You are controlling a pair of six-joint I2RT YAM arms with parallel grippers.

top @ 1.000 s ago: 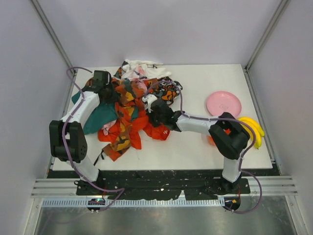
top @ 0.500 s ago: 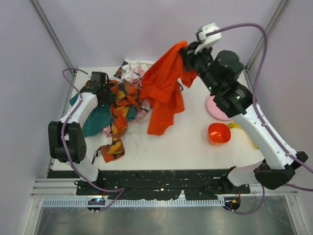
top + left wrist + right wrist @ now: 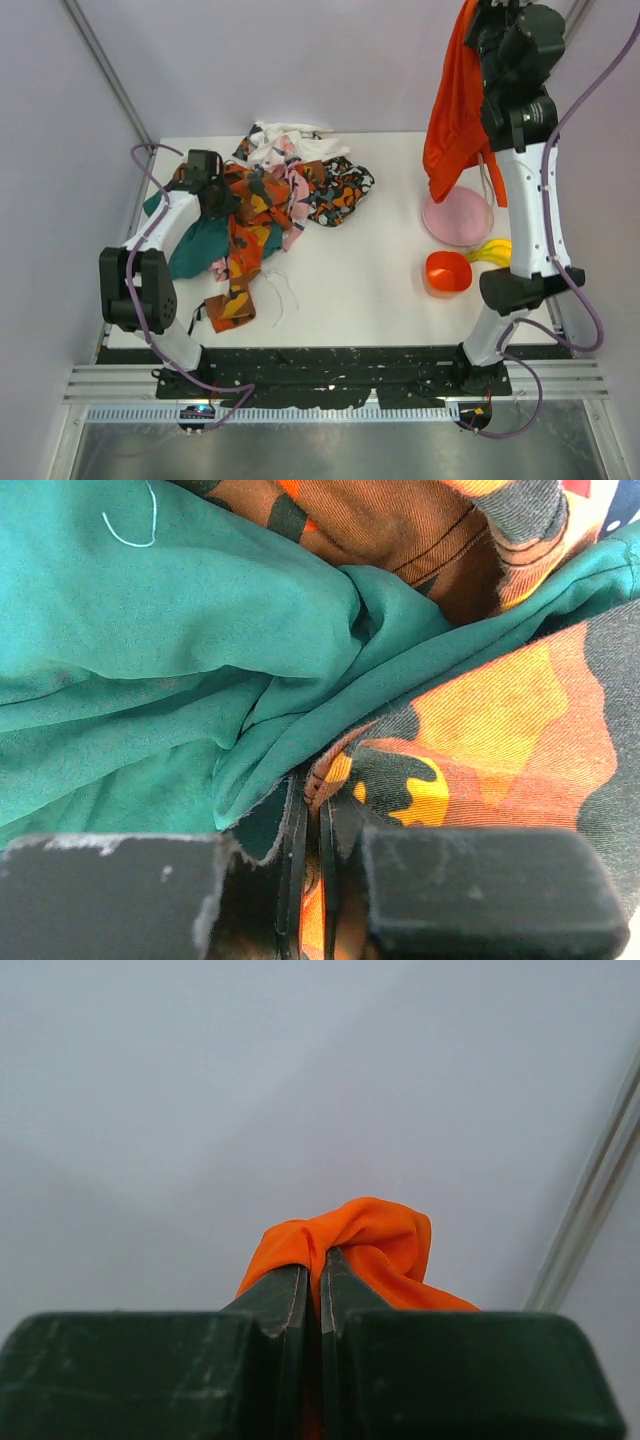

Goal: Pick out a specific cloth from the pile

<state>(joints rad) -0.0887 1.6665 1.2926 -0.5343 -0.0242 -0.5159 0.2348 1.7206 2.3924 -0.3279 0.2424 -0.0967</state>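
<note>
The plain orange-red cloth (image 3: 455, 110) hangs free in the air at the top right, its lower end above the pink plate. My right gripper (image 3: 482, 12) is raised high and shut on its top fold; the right wrist view shows the cloth (image 3: 385, 1235) bunched over the closed right gripper (image 3: 320, 1265). The pile (image 3: 285, 190) of teal, patterned, white-pink and floral cloths lies at the table's back left. My left gripper (image 3: 208, 183) rests in the pile. In the left wrist view the left gripper (image 3: 312, 815) is shut on an edge of the orange-and-black patterned cloth (image 3: 500, 730), beside the teal cloth (image 3: 150, 650).
A pink plate (image 3: 458, 222), an orange bowl (image 3: 448, 272) and bananas (image 3: 492, 250) sit at the right of the white table. The right arm stands tall along the right edge. Metal frame posts rise at the back corners.
My right gripper went from low in the pile to high at the top right, pulling the orange-red cloth out and clear of it. The left gripper stayed in the pile.
</note>
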